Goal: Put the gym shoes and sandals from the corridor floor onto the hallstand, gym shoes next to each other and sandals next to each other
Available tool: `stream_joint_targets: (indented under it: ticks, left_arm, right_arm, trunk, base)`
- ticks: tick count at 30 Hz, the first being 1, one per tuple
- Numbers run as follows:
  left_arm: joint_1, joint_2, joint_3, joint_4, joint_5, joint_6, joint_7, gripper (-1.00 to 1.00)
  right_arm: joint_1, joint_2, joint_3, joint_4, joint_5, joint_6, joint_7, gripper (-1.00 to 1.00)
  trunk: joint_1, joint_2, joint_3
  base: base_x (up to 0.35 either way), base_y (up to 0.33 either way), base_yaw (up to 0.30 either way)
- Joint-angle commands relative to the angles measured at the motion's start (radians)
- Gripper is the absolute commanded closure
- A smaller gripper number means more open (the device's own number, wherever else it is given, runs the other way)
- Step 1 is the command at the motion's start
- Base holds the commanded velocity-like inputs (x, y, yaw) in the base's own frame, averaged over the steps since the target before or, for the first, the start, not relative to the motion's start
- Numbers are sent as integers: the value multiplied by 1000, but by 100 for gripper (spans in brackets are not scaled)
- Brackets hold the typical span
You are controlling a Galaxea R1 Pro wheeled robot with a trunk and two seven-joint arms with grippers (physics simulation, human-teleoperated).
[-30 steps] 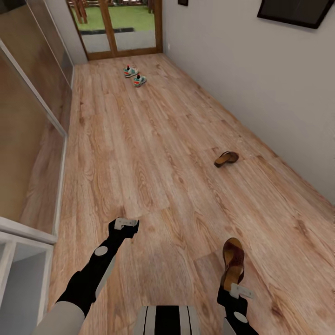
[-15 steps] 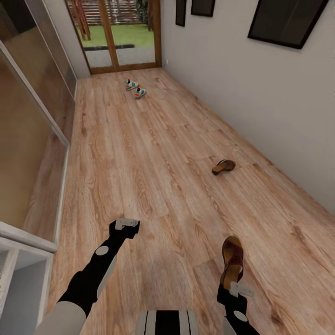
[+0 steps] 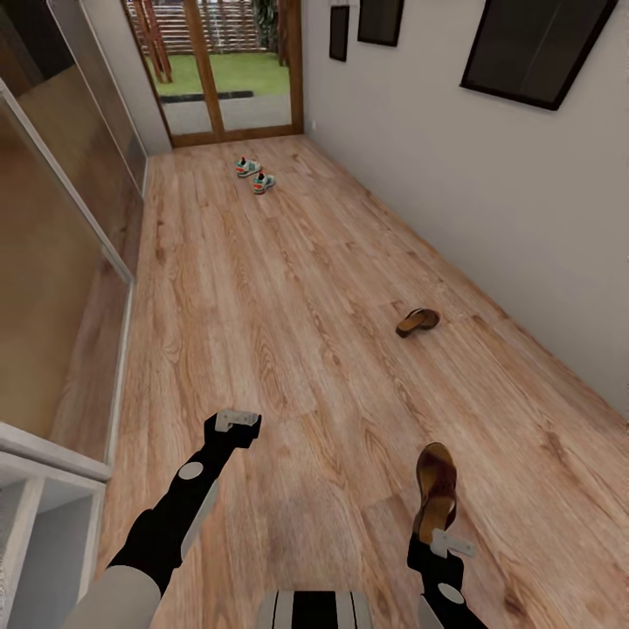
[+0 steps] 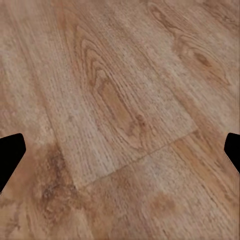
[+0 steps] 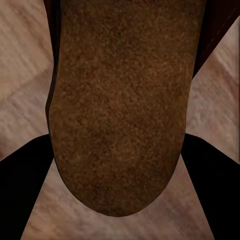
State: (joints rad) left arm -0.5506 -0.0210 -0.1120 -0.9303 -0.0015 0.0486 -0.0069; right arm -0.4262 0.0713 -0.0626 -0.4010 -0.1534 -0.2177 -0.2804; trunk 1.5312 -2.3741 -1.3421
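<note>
My right gripper (image 3: 434, 531) is shut on the heel end of one dark brown sandal (image 3: 437, 485), held just above the corridor floor (image 3: 288, 288); in the right wrist view its tan sole (image 5: 120, 110) fills the gap between the dark fingers (image 5: 25, 195). The other sandal (image 3: 418, 321) lies on the floor ahead to the right, near the wall. Both gym shoes (image 3: 255, 174), white with green and orange, sit side by side far down the corridor by the glass door. My left gripper (image 3: 237, 423) hovers open over bare planks (image 4: 120, 125).
A white shelf unit (image 3: 35, 489) with an open bay stands at my near left; I cannot tell whether it is the hallstand. Glass-fronted panels (image 3: 61, 262) line the left side. The right wall (image 3: 489, 192) carries dark framed pictures.
The whole view has shifted: the gym shoes and floor sandal look smaller and farther away, and more of the wall shows. Both grippers keep their poses, the right still holding the sandal.
</note>
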Motion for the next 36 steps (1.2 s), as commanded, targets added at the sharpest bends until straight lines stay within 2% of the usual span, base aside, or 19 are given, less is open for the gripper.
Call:
stream_joint_targets:
  ticks: [1,28,36]
  left_arm:
    - [0,0,0,-2,0,5,-1,-100]
    - [0,0,-2,-1,3,5,-1,-100]
    - [0,0,-2,-1,3,5,-1,-100]
  right_arm:
    - [0,1,-3,1,-9,-6,3,100]
    - [0,1,-5,2,-9,-6,3,100]
    - [0,1,-4,1,-9,-6,1,100]
  trunk:
    - [-4,7,4]
    - [-108,196,133]
    - [-134,245,157]
  base:
    - [0,0,0]
    - [0,0,0]
    - [0,0,0]
